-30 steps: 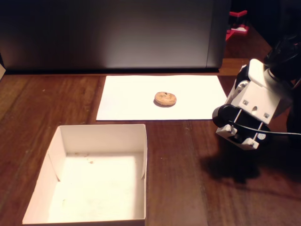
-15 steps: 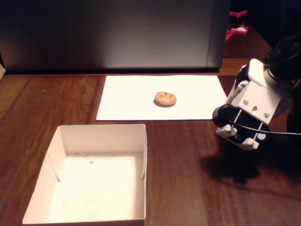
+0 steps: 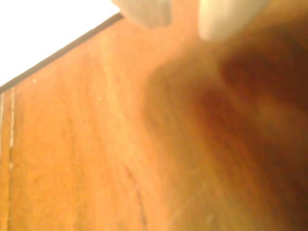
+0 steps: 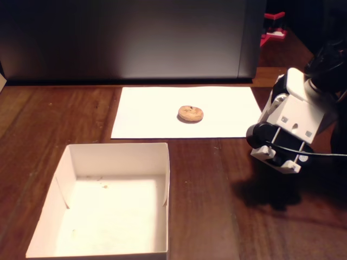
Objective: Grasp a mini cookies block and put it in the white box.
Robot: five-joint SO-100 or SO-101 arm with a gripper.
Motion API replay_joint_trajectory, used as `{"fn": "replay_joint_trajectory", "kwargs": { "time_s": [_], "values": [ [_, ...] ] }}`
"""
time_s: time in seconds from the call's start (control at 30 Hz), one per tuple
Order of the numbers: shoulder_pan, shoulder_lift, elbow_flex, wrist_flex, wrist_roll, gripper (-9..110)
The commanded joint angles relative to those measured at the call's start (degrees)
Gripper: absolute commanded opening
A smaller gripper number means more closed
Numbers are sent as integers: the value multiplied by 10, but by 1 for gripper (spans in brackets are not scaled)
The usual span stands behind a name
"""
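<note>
The mini cookies block [image 4: 190, 114] is a small round tan cookie lying on a flat white paper sheet [image 4: 146, 114] at the back of the table. The white box [image 4: 62, 173] stands empty at the front left. My gripper [image 4: 277, 156] hangs low over the wood at the right, well right of the cookie and apart from it. In the wrist view two blurred pale fingertips [image 3: 147, 13] enter from the top with a small gap at the gripper [image 3: 185, 19], and nothing is between them. The cookie and box are out of the wrist view.
The table is dark brown wood [image 4: 217, 206]. A dark upright panel [image 4: 135, 38] stands along the back edge. A red object [image 4: 274, 27] sits behind it at the right. A corner of the paper sheet [image 3: 43, 29] shows in the wrist view.
</note>
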State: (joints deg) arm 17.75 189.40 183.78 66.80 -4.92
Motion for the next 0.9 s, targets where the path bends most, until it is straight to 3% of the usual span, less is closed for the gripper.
{"fn": "replay_joint_trajectory", "kwargs": {
  "time_s": [0.0, 0.4, 0.6, 0.87],
  "values": [
    [3, 45, -3, -11, -25, 1],
    [3, 45, -60, -234, -114, 1],
    [61, 33, -134, -319, -129, 0],
    [152, -239, -377, -342, -42, 1]
  ]
}}
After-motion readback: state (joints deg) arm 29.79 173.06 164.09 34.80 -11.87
